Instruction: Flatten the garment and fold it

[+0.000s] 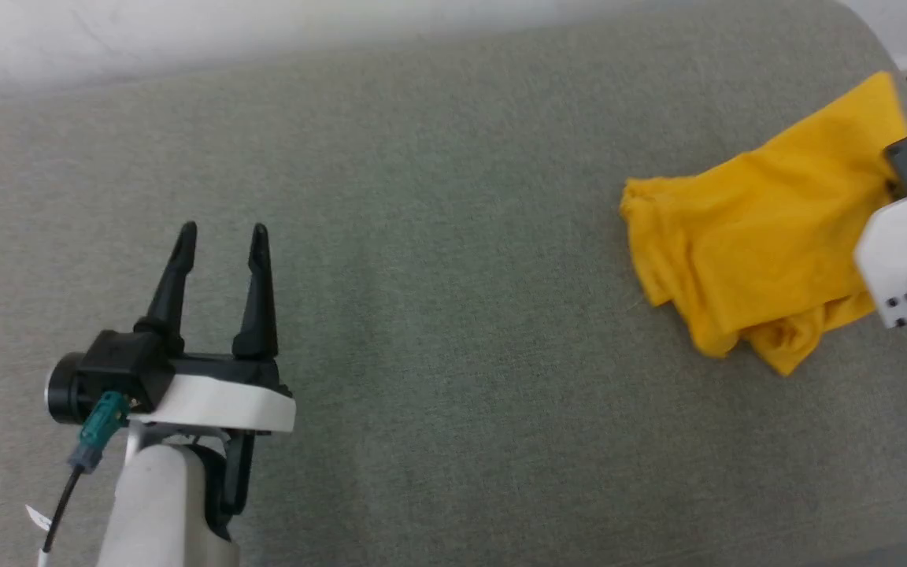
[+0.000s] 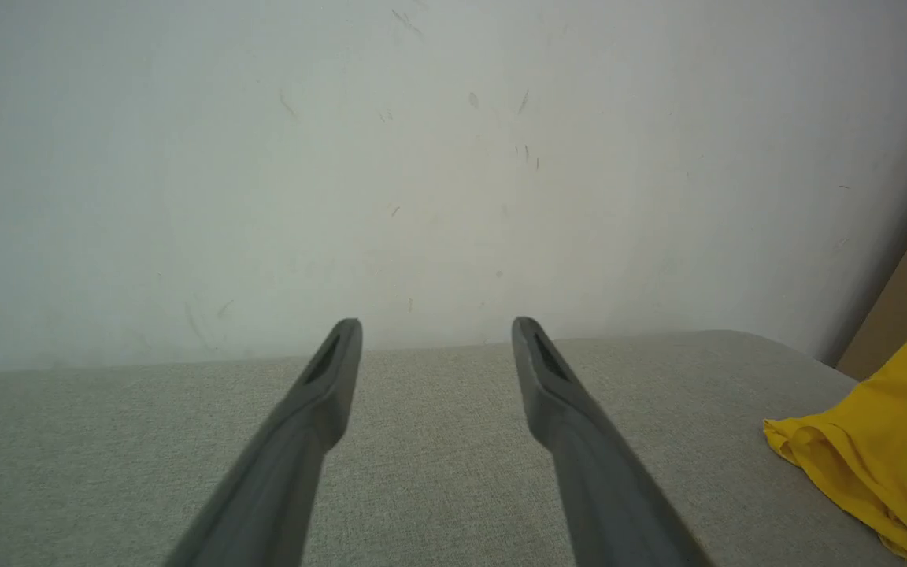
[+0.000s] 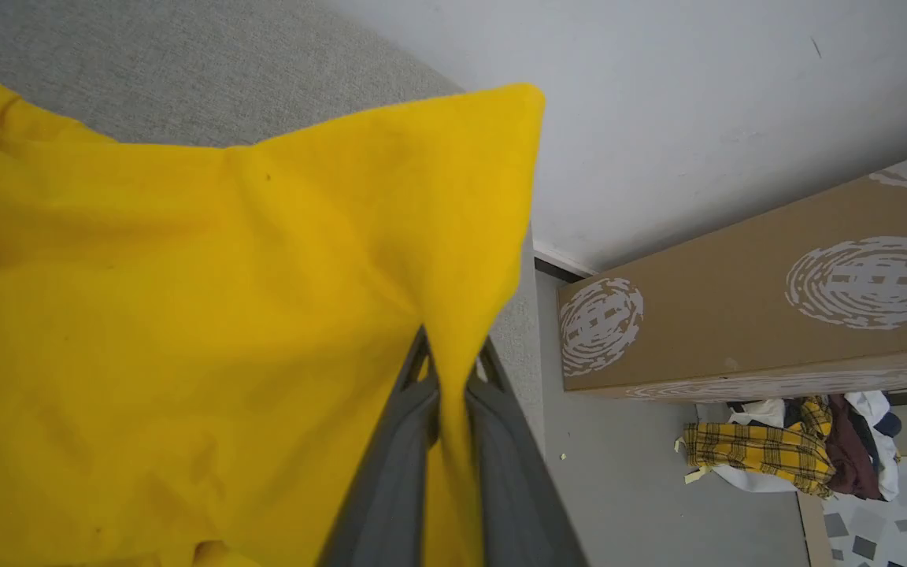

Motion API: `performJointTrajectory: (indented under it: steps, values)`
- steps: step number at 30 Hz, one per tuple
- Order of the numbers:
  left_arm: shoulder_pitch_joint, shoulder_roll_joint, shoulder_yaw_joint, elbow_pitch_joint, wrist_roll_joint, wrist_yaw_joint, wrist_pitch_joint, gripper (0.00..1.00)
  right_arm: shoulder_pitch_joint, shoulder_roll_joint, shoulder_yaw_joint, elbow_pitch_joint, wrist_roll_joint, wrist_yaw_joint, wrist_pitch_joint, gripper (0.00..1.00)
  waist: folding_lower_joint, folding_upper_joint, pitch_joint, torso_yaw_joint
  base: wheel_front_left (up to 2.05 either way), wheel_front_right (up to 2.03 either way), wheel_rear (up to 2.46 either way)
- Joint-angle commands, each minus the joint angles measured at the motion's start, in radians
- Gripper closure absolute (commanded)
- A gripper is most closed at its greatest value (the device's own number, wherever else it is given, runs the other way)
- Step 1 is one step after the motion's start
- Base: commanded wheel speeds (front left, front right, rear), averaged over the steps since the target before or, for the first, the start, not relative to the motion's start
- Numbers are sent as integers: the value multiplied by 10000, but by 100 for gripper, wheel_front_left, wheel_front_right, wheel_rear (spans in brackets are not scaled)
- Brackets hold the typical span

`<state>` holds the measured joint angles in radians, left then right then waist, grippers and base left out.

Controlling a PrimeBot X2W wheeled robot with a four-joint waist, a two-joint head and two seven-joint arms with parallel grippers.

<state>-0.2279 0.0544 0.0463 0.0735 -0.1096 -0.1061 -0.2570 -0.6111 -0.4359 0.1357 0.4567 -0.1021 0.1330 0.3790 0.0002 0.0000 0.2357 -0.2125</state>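
The garment (image 1: 760, 228) is a yellow T-shirt lying bunched at the right end of the grey-green cushioned surface (image 1: 438, 315), its plain side up and no print visible. My right gripper (image 3: 450, 370) is shut on a fold of the garment (image 3: 186, 315) near its right edge, cloth pinched between the two fingers; the head view catches just the right arm's white wrist housing (image 1: 906, 252). My left gripper (image 1: 221, 236) hovers open over bare cushion far to the left, holding nothing. Its fingers (image 2: 327, 386) point at the wall, with the garment (image 2: 886, 449) off to the right.
A pale wall (image 2: 422, 157) runs behind the cushion. Past the cushion's right edge stand a brown cardboard box (image 3: 776, 299) with white prints and a pile of clothes (image 3: 792, 449) on the floor.
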Motion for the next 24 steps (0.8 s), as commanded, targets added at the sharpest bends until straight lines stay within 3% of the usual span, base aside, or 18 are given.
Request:
performJointTrajectory:
  steps: [1, 9, 16, 22, 23, 24]
  values:
    - [-143, 64, 62, -63, 74, -63, -47, 0, -178, -2, -56, 46, -79, -23, -74, 100, -2, 0, 642, -517, 0, 0, 0]
    - [-515, 394, 115, -396, 305, -115, -47, 0, -994, -323, -1733, 1327, -991, -23, -1007, 100, -2, 0, 1585, -488, 0, 0, 0]
    - [-658, 555, 84, -493, 427, -130, -47, 0, -1205, 136, -3892, 1734, -2417, -23, -1447, 100, -2, 0, 2064, -177, 0, 0, 0]
    - [-636, 620, 107, -465, 413, -137, -47, 0, -1289, 479, -5081, 1925, -3321, -23, -1999, 100, -2, 0, 2037, 6, 0, 0, 0]
    - [-603, 616, 103, -443, 412, -138, -47, 0, -1298, 555, -5240, 1965, -3395, -23, -2098, 82, -2, 0, 1976, 22, 0, 0, 0]
    - [-566, 600, 94, -422, 412, -133, -47, 0, -1296, 631, -5381, 2000, -3460, -23, -2192, 52, -2, 0, 1899, 37, 0, 0, 0]
